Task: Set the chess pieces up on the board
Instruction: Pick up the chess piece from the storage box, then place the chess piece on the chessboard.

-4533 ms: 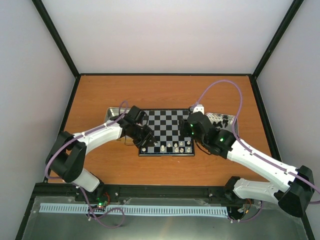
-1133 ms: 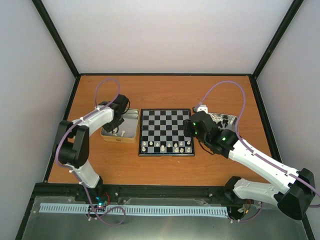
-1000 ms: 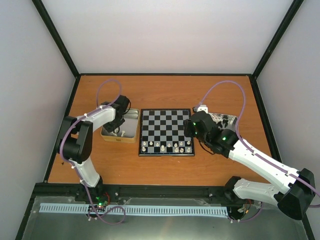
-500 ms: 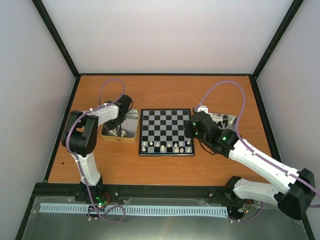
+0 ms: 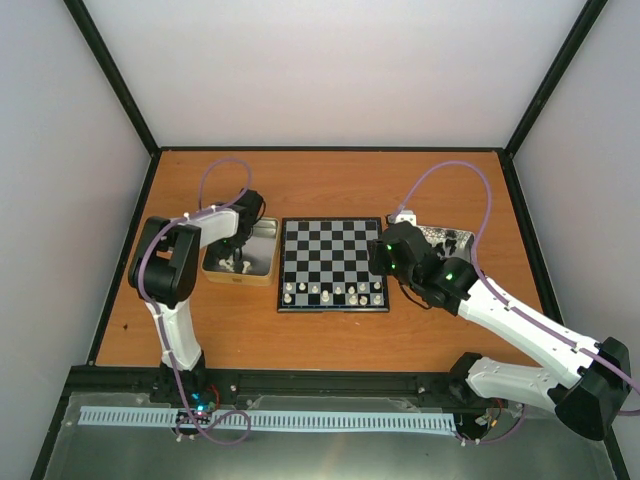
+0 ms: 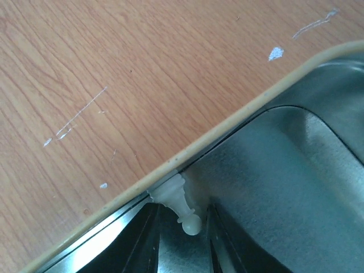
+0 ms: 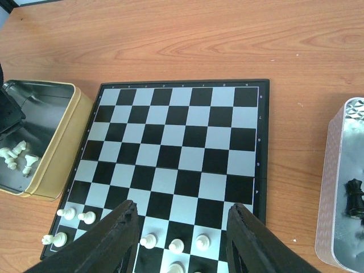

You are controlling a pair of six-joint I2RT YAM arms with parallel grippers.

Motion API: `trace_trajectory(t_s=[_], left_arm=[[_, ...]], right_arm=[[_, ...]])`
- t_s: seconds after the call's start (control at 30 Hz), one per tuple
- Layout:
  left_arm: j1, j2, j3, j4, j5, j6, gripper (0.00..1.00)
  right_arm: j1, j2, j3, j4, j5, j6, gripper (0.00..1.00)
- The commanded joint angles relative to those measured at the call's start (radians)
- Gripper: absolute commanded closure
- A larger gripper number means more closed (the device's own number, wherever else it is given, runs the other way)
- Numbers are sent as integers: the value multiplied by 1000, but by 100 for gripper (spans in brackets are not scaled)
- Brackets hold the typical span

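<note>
The board (image 5: 333, 250) lies mid-table, with several cream-white chess pieces (image 5: 345, 293) on its near rows; it also shows in the right wrist view (image 7: 176, 142), with white pieces (image 7: 176, 245) at the near edge. My left gripper (image 5: 238, 256) is down inside the left tin (image 5: 240, 279). In the left wrist view it (image 6: 182, 230) is open, its jaws on either side of a white pawn (image 6: 177, 196) that lies against the tin wall (image 6: 227, 128). My right gripper (image 7: 182, 227) is open wide and empty above the board's near right part (image 5: 384, 264).
The left tin (image 7: 62, 153) holds a few loose white pieces (image 7: 17, 156). A silvery tin (image 5: 447, 238) at the board's right holds black pieces, one showing in the right wrist view (image 7: 355, 196). Black frame posts and pale walls ring the wooden table (image 5: 330, 180).
My left gripper has left the board's near left corner and gone into the left tin; over the last second its elbow has swung in. The right arm has barely moved.
</note>
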Motion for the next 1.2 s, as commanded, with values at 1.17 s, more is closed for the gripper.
trace_trajectory(t_s=[1.17], left_arm=[[-89, -360, 195, -304, 965, 501, 99]], right_arm=[[-10, -16, -4, 20, 25, 42, 56]])
